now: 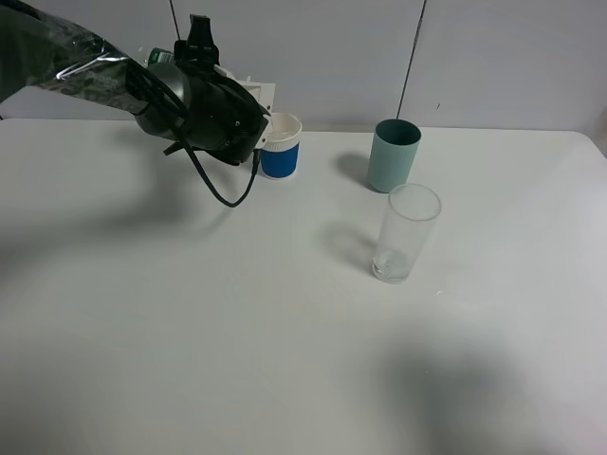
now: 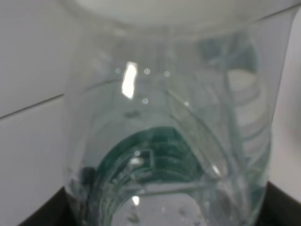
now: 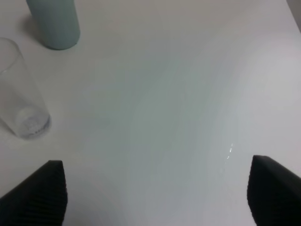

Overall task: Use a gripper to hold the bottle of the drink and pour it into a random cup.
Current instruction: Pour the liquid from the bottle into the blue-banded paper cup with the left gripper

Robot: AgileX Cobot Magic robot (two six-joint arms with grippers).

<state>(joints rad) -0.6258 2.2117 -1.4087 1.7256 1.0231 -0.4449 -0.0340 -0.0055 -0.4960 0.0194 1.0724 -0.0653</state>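
My left gripper (image 1: 228,118), a black hand with a white bracket, hangs tilted just left of and above the cup (image 1: 281,147), a white paper cup with a blue band at the table's back. It is shut on the bottle (image 2: 164,141), whose clear ribbed plastic and green label fill the left wrist view. In the exterior high view the arm hides nearly all of the bottle (image 1: 156,57); only a green bit shows. Whether any drink flows I cannot tell. My right gripper (image 3: 155,197) hangs open over bare table, out of the exterior high view.
A teal cup (image 1: 393,154) stands right of the blue-banded cup, and a tall clear glass (image 1: 407,233) stands in front of it. Both also show in the right wrist view, the teal cup (image 3: 54,23) and the glass (image 3: 21,94). The white table (image 1: 237,332) reaches to the near edge.
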